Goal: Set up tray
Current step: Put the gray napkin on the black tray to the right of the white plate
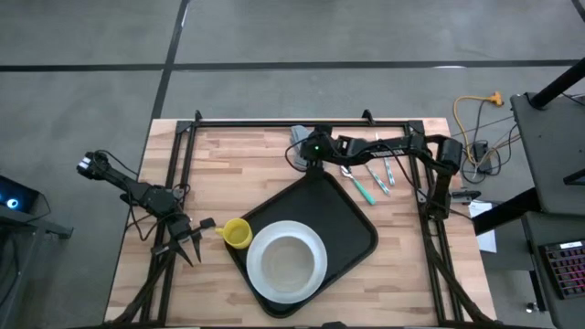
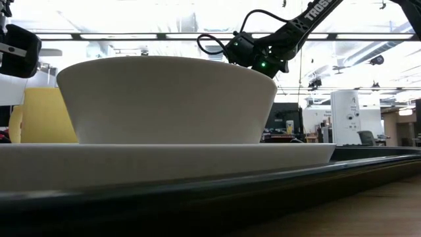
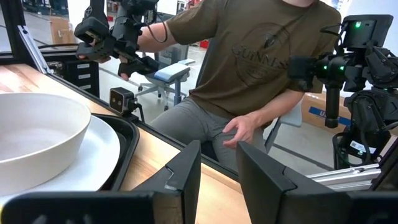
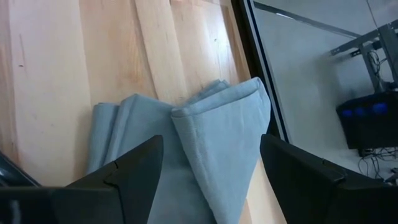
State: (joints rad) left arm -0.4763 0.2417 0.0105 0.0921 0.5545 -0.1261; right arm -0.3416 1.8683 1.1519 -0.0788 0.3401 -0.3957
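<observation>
Looking down from overhead, the tray [image 1: 352,224] lies slantwise in the middle of the desk [image 1: 228,160], carrying a white plate [image 1: 315,279] with a bowl [image 1: 285,256] on it. A yellow cup [image 1: 237,234] sits in the tray's left corner, cutlery [image 1: 375,178] lies beyond its far right edge, and the right gripper [image 1: 302,151] hangs past its far corner over a grey cloth [image 1: 300,137]. The left gripper [image 1: 187,242] waits left of the tray beside the cup, fingers spread and empty.

From desk height the tray's rim [image 2: 197,187] fills the foreground, low and thin. I'd judge it stiff, light plastic, best pinched at the raised rim, and slippery with crockery aboard.

The left wrist view adds a seated person [image 3: 249,74] behind the desk, beyond the tray's corner [image 3: 127,134].

Only the right wrist view shows the folded cloth [image 4: 205,149] clearly, lying between that gripper's wide-open, empty fingers [image 4: 311,171].
</observation>
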